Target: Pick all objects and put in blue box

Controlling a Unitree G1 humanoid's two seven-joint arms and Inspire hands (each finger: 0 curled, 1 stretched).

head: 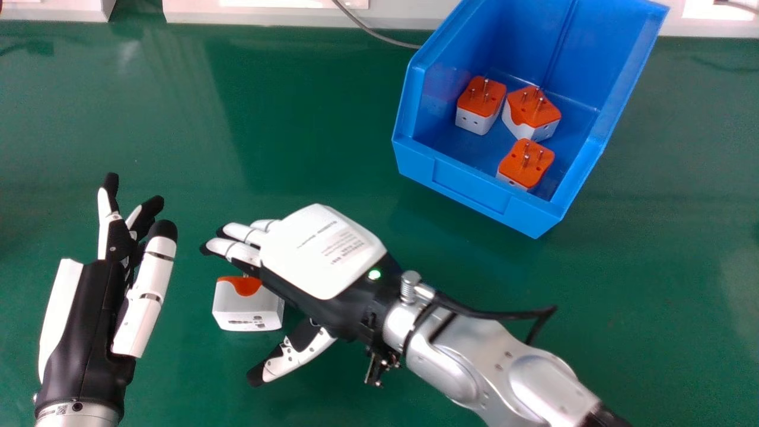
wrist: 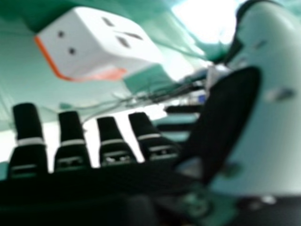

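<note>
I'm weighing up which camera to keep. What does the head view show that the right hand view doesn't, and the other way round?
Head view: the blue box with three plug adapters inside, the left hand, and the back of the right hand.
Right hand view: two round holes in the loose adapter's white side.
Both: that orange-and-white adapter, the right hand's fingers and thumb, and the green table.

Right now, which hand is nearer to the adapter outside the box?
Right. The right hand is partly over the adapter; the left hand is apart, to its left.
</note>
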